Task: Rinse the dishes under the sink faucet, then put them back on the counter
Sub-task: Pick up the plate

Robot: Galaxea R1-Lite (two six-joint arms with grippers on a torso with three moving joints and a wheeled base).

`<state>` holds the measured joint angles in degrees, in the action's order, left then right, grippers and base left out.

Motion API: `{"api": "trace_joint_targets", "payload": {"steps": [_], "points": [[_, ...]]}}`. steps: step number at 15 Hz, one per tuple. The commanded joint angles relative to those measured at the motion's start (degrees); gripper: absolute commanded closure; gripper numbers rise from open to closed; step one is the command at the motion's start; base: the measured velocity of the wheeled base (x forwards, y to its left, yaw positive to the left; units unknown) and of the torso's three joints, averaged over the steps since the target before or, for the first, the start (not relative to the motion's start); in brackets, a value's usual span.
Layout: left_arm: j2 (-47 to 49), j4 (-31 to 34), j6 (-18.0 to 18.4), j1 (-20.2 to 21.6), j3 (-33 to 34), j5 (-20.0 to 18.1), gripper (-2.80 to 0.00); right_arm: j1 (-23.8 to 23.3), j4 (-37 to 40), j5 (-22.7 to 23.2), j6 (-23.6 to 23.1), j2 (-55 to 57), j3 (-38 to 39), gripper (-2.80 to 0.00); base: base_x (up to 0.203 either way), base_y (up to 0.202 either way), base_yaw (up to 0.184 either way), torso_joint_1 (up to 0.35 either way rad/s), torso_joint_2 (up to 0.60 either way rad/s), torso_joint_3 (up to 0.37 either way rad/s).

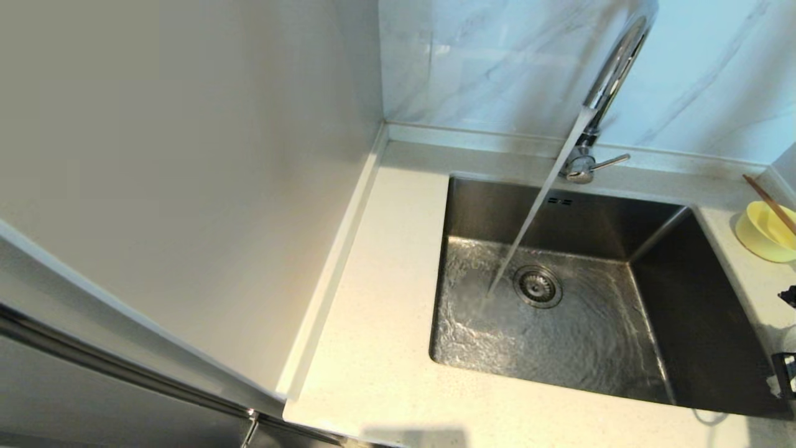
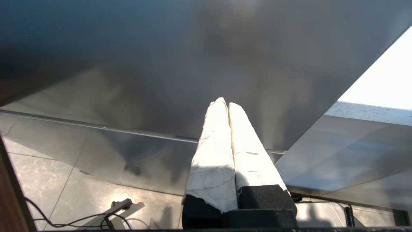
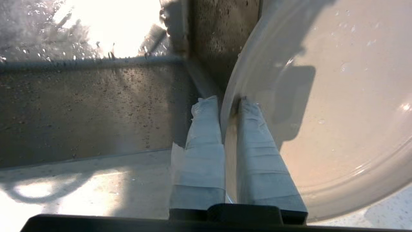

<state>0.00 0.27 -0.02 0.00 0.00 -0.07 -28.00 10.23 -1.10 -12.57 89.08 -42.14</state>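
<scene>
my right claw [image 3: 229,106] pinches the wet off-white round plate [image 3: 322,106] by its rim, beside the steel sink [image 1: 497,205]; i'd lower it flat onto the speckled desk [image 1: 385,323]. left claw [image 2: 227,106] pressed together, parked.

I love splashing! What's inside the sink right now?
Inside the sink, running water pools around the drain strainer. No dishes show there; the near wall's inner face is hidden.

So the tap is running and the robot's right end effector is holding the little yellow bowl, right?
Not quite. The tall chrome faucet is running, but the right end effector grips the rim of the large off-white round plate, as the right wrist view shows. The small pale-yellow bowl sits on the counter.
</scene>
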Motion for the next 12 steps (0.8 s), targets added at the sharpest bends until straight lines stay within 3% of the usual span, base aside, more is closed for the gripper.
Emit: {"api": "trace_joint_targets", "payload": {"steps": [1, 8, 12], "points": [[0.0, -0.01, 0.02, 0.0, 0.0, -0.01, 0.0, 0.05, 0.35, 0.24, -0.08, -0.42, 0.16, 0.0, 0.0, 0.0, 0.0, 0.0, 0.0, 0.0], [0.0, -0.01, 0.02, 0.0, 0.0, -0.01, 0.0, 0.58, 0.6, 2.04, -2.49, -5.91, 4.21, 0.0, 0.0, 0.0, 0.0, 0.0, 0.0, 0.0], [0.0, -0.01, 0.02, 0.0, 0.0, -0.01, 0.0, 3.04, 0.36, 6.23, -8.67, -12.46, 7.89, 0.0, 0.0, 0.0, 0.0, 0.0, 0.0, 0.0]]}}
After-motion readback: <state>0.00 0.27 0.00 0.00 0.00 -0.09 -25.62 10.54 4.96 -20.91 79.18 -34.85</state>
